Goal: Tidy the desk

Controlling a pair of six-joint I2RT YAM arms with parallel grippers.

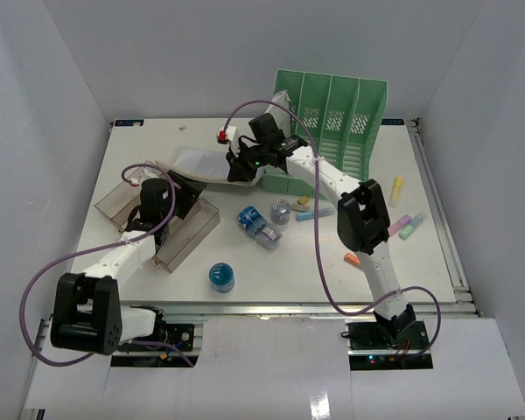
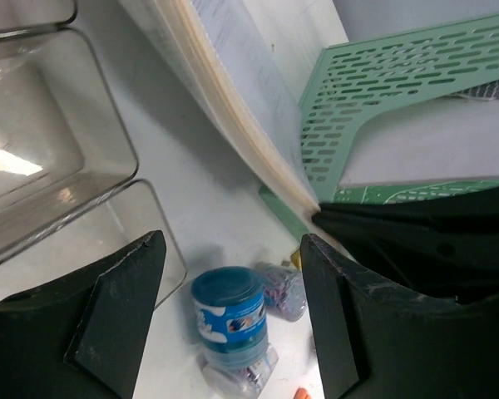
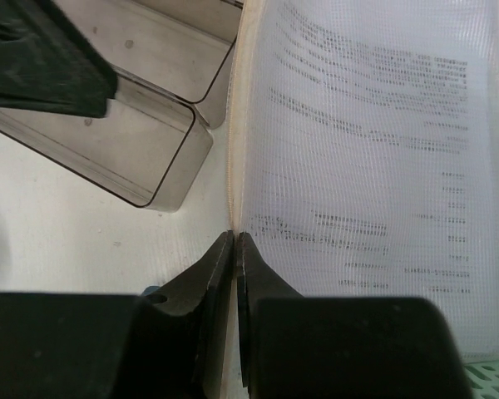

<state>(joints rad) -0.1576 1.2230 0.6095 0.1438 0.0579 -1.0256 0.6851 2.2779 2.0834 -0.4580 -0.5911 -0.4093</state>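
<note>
White desk (image 1: pixel 289 271) carries everything, rack (image 1: pixel 332 114) at its far edge; right gripper (image 3: pixel 235 237) pinches folder (image 3: pixel 366 166) edge beside the rack, left gripper (image 2: pixel 231 241) gapes empty: thin grip, folder could slip or snag the rack.

**Left arm** (image 1: pixel 114 258): the base is at the near edge of the surface (image 1: pixel 289 280). The links rise toward the green file rack (image 1: pixel 332 118) and end well left of it.

**Left gripper** (image 2: pixel 233 241): the fingers (image 2: pixel 121 307) are spread wide with nothing between them. They point toward the rack's lower front corner.

**Right arm** (image 1: pixel 367 227): the base sits nearer than the rack and to its right. The elbow is folded in front of the rack, and the forearm reaches left across the rack's front.

**Right gripper** (image 3: pixel 234 237): the fingers (image 3: pixel 204 274) are pressed together, clamping the edge of a mesh document pouch (image 3: pixel 366 150) just left of the rack.
</note>
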